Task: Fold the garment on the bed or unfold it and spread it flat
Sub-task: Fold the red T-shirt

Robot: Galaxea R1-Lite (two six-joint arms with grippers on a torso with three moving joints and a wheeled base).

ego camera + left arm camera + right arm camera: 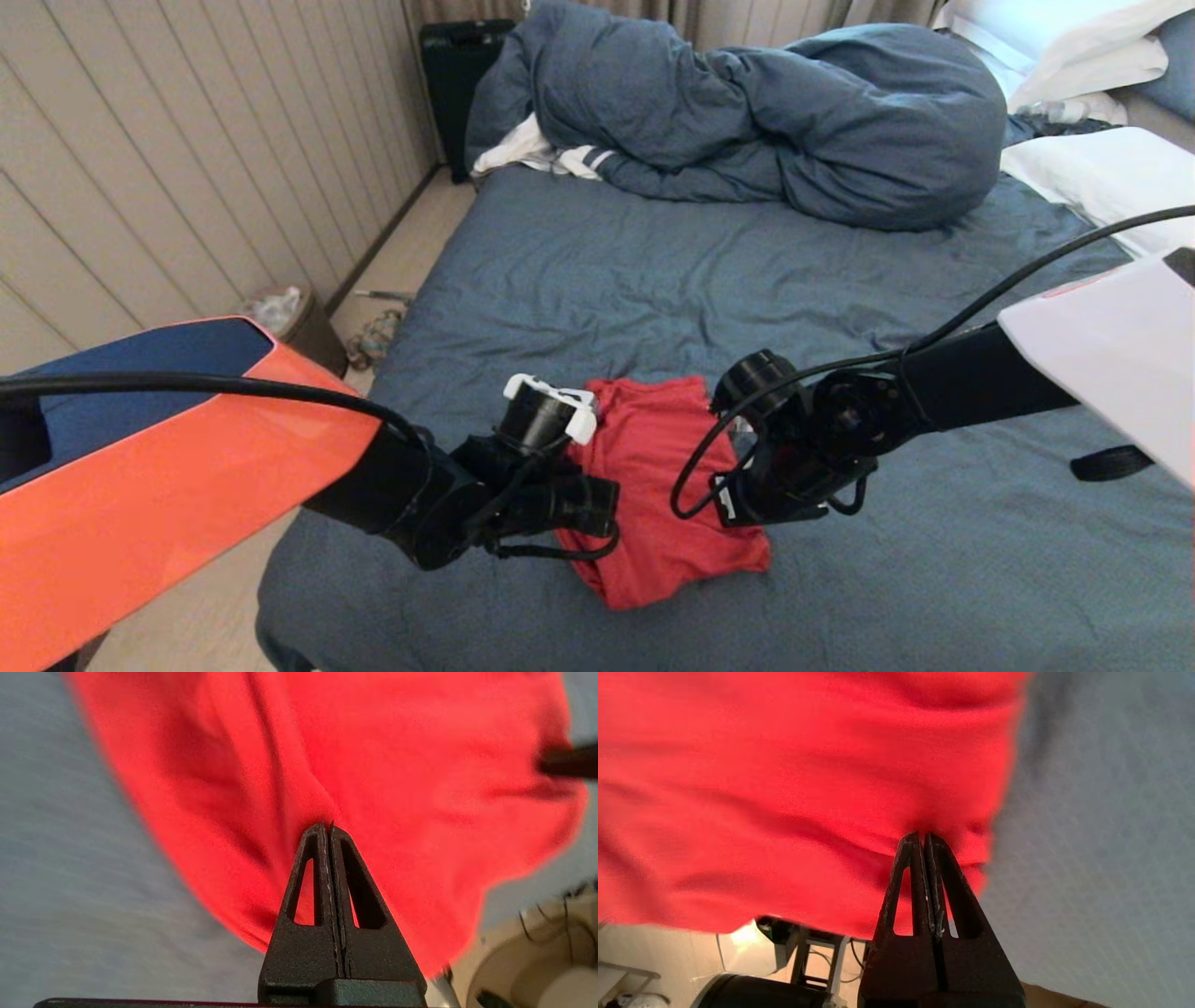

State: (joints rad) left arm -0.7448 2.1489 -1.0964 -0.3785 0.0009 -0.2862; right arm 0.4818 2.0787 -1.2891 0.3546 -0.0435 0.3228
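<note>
A: Where's the shirt (pixel 658 485)?

B: Near the near edge of the bed (pixel 607 271), a bit left of the middle. It's folded into a rough red rectangle between the two arms, plain red side up, no print showing.

A: And the left gripper (pixel 330 826)?

B: At the shirt's left side. In the left wrist view its two black fingers (pixel 299 933) are pressed flat together, and the red cloth puckers to a crease right at their tips. It's pinching a fold of the shirt.

A: The right gripper (pixel 923 835)?

B: Same on the right side of the shirt. The fingers meet along their whole length, and the tips sit at a gathered edge of the cloth, so it too is clamped on the shirt. The blue-grey sheet lies beyond the red.

A: Can you see the fingertips from the head camera?

B: No, the wrists and cables cover them. There you only see both arms converging on the shirt from left and right.

A: What else is on the bed?

B: A duvet (pixel 766 121) piled at the far end, a white striped cloth (pixel 560 157) poking out at its left, and white pillows (pixel 1092 177) at the far right.
</note>
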